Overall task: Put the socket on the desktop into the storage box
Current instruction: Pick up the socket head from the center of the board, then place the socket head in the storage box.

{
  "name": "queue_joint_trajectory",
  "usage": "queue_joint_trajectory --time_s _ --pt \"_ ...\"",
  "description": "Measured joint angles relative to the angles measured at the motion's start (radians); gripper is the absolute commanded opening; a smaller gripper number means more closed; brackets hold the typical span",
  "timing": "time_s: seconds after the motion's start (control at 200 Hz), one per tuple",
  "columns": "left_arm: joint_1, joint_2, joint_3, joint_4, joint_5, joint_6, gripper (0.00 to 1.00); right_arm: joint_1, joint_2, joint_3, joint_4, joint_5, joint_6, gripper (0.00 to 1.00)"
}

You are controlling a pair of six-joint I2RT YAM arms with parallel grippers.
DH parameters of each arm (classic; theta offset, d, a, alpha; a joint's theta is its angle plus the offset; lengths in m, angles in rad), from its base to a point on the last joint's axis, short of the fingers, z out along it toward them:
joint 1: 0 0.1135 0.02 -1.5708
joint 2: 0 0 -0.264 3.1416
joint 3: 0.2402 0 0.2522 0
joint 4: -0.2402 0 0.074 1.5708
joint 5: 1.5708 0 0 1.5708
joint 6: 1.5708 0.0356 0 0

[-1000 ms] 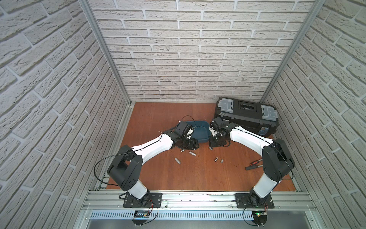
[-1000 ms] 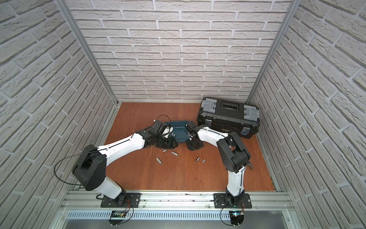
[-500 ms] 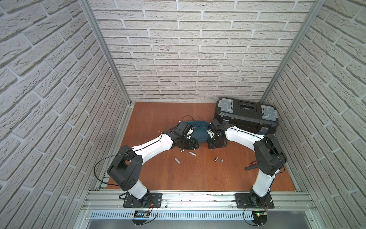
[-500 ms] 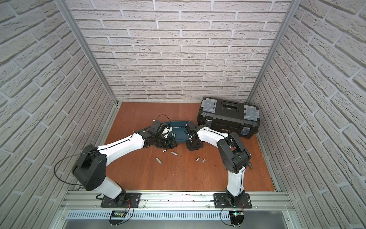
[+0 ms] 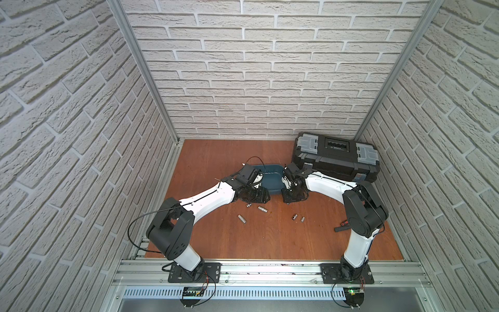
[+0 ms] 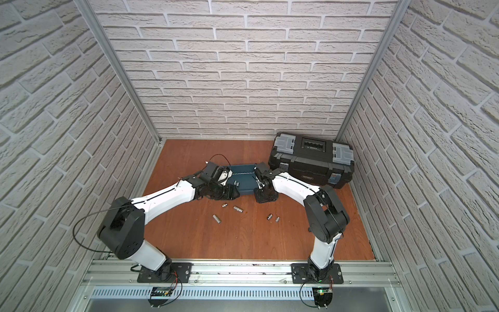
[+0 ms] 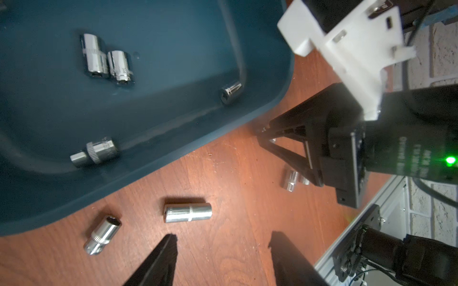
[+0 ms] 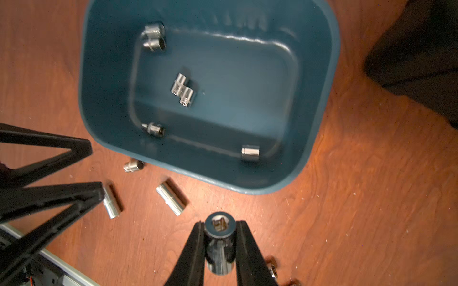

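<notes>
Right hand [image 8: 220, 224]: closed on a short chrome steel socket [image 8: 220, 247], one finger flat on each side. Square-drive end faces the wrist camera, long axis runs along the fingers. It sits just outside the robot-side wall of the shallow teal plastic storage box [image 8: 317, 86], over bare reddish-brown wood-grain surface [image 8: 371, 198]. Can't tell if it's lifted clear of the wood. The box lies straight ahead of the fingertips, so my read is: rise above the rim, short carry forward, release. Main risk is clipping the rim if it goes low.

Left hand [image 7: 223, 236]: part open, empty, raised above the table beside the same box wall. A long chrome socket [image 7: 187, 212] lies flat between it and the box, axis roughly across the finger gap. A straight close would pinch it end to end, so it probably needs a wrist turn. A stepped chrome socket [image 7: 102, 235] lies beside it, touching neither it nor the box.

Box contents: at least five chrome sockets, with a touching pair [image 8: 183, 89] mid-floor and the rest against the walls. Counting those two, five loose sockets lie outside the box, all on its robot side.
</notes>
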Motion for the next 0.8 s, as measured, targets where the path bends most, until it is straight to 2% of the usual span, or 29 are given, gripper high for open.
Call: queue_joint_trajectory --time_s 0.445,0.685,0.8 --pt "0.008 0.000 0.000 0.000 0.000 0.000 0.65 0.016 0.026 0.000 -0.001 0.013 0.000 0.32" --pt "0.010 0.000 -0.003 0.000 0.000 0.000 0.65 0.026 0.031 0.004 -0.005 0.027 -0.004 0.23" --pt "0.013 0.000 -0.007 0.001 -0.001 0.000 0.65 0.028 0.031 0.006 -0.006 0.031 -0.004 0.21"
